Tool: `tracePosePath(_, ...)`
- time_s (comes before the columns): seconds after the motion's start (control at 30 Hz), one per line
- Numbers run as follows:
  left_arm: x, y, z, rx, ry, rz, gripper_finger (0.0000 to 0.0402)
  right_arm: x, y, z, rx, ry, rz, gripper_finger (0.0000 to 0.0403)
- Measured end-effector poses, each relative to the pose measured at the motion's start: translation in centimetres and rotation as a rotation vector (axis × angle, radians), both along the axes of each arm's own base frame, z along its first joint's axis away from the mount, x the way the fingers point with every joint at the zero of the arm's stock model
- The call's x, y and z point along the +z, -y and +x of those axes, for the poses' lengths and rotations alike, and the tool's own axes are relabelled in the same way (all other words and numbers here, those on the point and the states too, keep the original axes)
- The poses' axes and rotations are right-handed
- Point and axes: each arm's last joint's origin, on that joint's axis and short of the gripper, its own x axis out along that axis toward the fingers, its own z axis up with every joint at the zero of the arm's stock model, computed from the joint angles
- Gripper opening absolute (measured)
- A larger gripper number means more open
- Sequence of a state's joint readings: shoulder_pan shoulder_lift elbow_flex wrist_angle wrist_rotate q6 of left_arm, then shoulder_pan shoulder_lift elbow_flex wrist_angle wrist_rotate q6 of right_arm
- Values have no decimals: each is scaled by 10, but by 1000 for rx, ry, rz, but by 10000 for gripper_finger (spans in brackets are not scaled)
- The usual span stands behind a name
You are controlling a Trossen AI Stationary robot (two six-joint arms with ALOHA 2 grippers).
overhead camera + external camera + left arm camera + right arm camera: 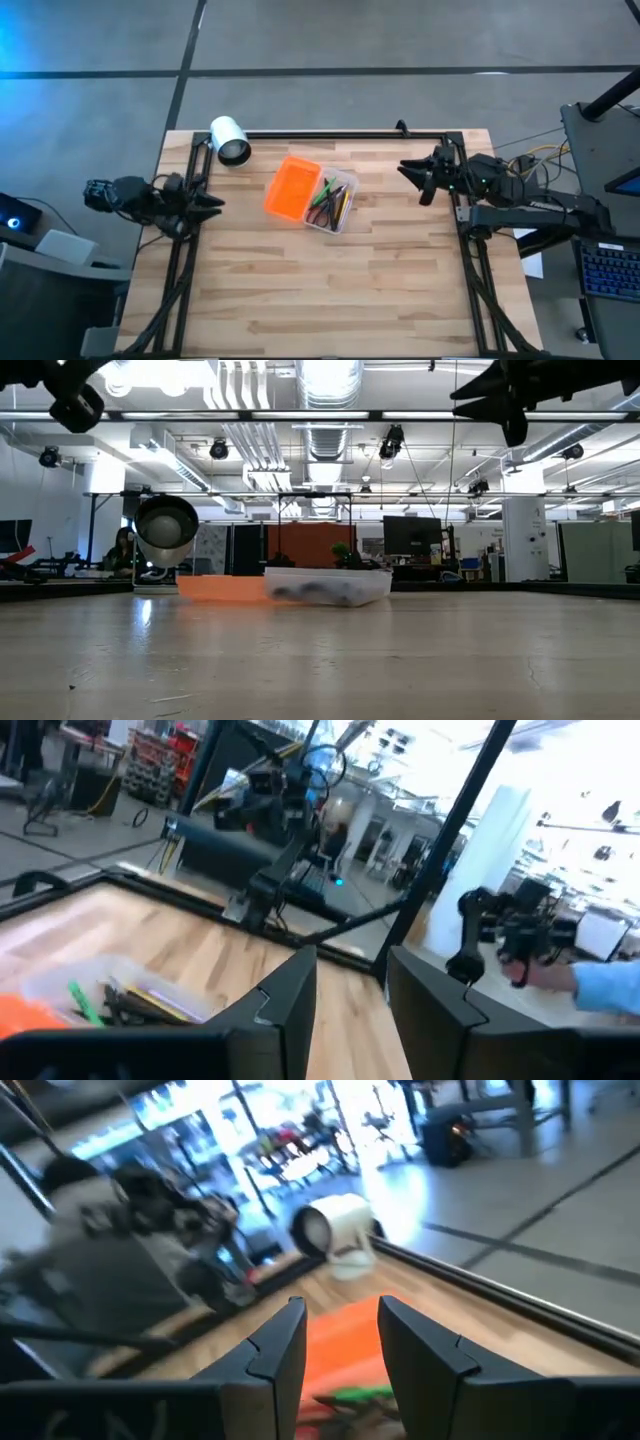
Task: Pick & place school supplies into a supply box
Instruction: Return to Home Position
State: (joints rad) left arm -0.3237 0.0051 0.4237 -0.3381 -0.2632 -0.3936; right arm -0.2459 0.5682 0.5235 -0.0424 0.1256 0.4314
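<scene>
Supplies (320,592) blurred inside tray (372,585)

Lab: exposed ceiling ducts (325,390), monitors (412,535).

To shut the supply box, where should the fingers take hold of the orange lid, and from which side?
Probably the orange lid at its long free edge, the side away from the clear tray. It lies open and flat on the table, hinged along the tray, so the left gripper, waiting on that side, could come in low and lift there.

Overhead looks straight down, low looks level across; both share the supply box (312,196)
</scene>
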Motion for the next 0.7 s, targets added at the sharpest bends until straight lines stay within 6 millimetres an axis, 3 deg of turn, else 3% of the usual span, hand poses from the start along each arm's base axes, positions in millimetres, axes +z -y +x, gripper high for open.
tracePosePath(0.13, -8, 1, 2, 0, -41, 45, 108, -10, -1, 2, 65, 118, 17, 118)
tracePosePath(0.4, -24, 4, 13, 4, -36, 18, 108, -55, -2, -2, 81, 355, -17, 118)
tracePosePath(0.6, -42, 8, 26, 15, 38, 9, 108, -87, -3, -15, 7, 444, -15, 118)
tracePosePath(0.7, -57, 10, 33, 26, 63, -7, 108, -88, -1, -17, -65, 436, -8, 118)
